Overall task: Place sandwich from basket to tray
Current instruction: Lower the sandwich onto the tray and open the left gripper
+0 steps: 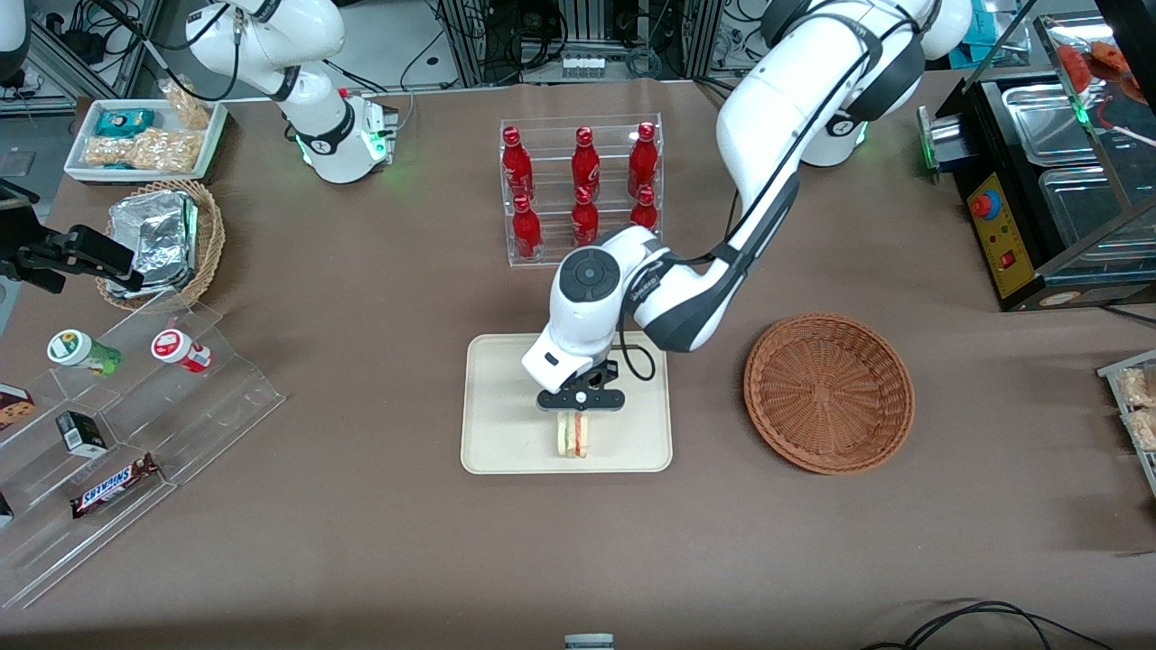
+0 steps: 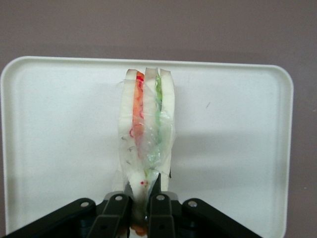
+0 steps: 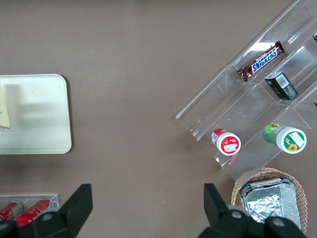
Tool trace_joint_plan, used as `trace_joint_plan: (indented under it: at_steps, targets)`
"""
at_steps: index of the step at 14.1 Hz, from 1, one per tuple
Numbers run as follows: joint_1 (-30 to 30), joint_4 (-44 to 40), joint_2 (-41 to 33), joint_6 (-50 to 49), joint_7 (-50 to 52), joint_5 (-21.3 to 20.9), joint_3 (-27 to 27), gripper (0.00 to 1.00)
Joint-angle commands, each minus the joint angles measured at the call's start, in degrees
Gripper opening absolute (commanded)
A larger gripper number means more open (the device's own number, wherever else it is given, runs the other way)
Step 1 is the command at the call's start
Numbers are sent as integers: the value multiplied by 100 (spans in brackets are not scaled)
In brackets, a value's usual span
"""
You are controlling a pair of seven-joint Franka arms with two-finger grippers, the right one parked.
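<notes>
Gripper (image 1: 573, 424) over tray (image 1: 506, 433), pinching sandwich (image 1: 573, 435).

Fingers (image 2: 126, 191) pressed onto the sandwich's (image 2: 147, 134) narrow end, one each side, wedge standing on edge with orange-red and green layers showing through clear wrap. Sandwich sits just under the gripper, nearer the front camera than the wrist, over the tray's (image 2: 237, 139) camera-side half; can't tell if it touches the tray surface or hangs just above. Basket (image 1: 828, 392) empty, well apart from the gripper toward the working arm's end of the table. Rack of red bottles (image 1: 582, 185) farther from the camera than the gripper, above the tray in front view.
</notes>
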State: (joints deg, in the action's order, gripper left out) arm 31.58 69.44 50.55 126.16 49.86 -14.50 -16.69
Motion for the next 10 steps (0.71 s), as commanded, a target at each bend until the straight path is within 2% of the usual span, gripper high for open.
trace_joint_plan:
  at_steps: [1, 3, 6, 10]
  targets:
    - [6, -202, 201, -13, -152, 34, -193, 13]
    - [-3, -202, 219, -4, -239, 253, -229, 14]
    - [6, -211, 219, -4, -469, 798, -229, 16]
    - [-3, -229, 324, 13, -364, 826, -229, 24]
